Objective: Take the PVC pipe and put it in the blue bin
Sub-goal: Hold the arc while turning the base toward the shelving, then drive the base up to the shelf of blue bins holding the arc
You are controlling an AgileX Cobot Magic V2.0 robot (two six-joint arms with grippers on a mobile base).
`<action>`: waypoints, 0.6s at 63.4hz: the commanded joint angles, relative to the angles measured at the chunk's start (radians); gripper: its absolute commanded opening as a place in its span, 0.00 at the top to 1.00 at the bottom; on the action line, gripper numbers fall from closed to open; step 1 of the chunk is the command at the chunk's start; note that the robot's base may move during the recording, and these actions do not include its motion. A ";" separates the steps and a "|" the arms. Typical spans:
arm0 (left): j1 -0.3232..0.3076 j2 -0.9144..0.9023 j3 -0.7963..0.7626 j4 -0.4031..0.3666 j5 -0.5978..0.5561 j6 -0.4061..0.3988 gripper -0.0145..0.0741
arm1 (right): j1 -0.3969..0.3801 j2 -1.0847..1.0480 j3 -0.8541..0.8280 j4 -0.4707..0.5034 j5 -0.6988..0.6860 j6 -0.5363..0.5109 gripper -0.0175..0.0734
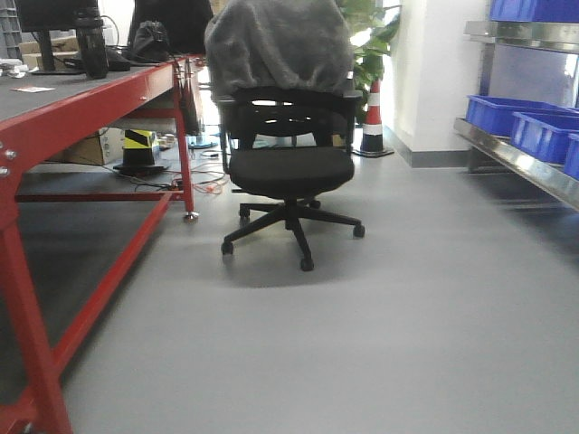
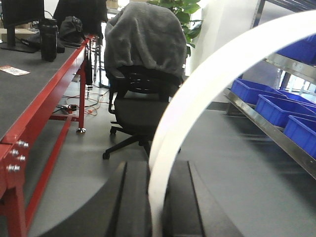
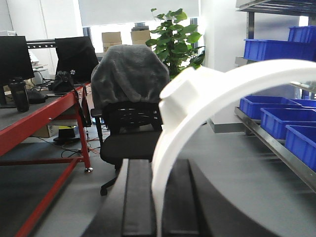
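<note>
While my left gripper [image 2: 157, 167] presses its two dark fingers [image 2: 132, 197] against either side of it, the PVC pipe [image 2: 197, 94] stands up from between them as a broad white band. It climbs, then sweeps over to the right in a long arc and runs out of the left wrist view at the top corner. So that jaw is clamped on the pipe, which is held up in the air over the grey floor [image 2: 237, 163].

My right gripper [image 3: 159, 164] shows much the same: a white arc [image 3: 237, 81] is pinched between its fingers [image 3: 138, 197], rising and curving off to the right edge. A flattened, rounded end [image 3: 183, 96] sits at the arc's shoulder. I cannot tell whether this is the same piece my left jaw grips or a second one.

Off to my right, well apart from the pipe, blue bins [image 2: 276, 111] stand in a row on a metal shelf [image 2: 266, 131], with more bins on a level above. Nothing white lies in the ones I can see into.

Straight ahead is a black office chair [image 1: 289, 172] on castors, with a grey cloth [image 1: 276, 45] draped over its back. To my left runs a red workbench [image 1: 81, 113] with a dark top, carrying a black bottle [image 1: 91, 42] and a monitor. Behind the chair are a green plant [image 3: 175, 34] and a striped traffic cone [image 1: 373, 117] against the white wall.
</note>
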 commanded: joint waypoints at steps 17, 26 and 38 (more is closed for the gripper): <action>-0.001 -0.005 -0.001 0.001 -0.035 0.000 0.96 | 0.000 -0.003 0.004 -0.006 -0.028 -0.003 0.99; -0.001 -0.005 -0.001 0.001 -0.035 0.000 0.96 | 0.000 -0.003 0.004 -0.006 -0.030 -0.003 0.99; -0.001 -0.005 -0.001 0.001 -0.035 0.000 0.96 | 0.000 -0.003 0.004 -0.006 -0.030 -0.003 0.99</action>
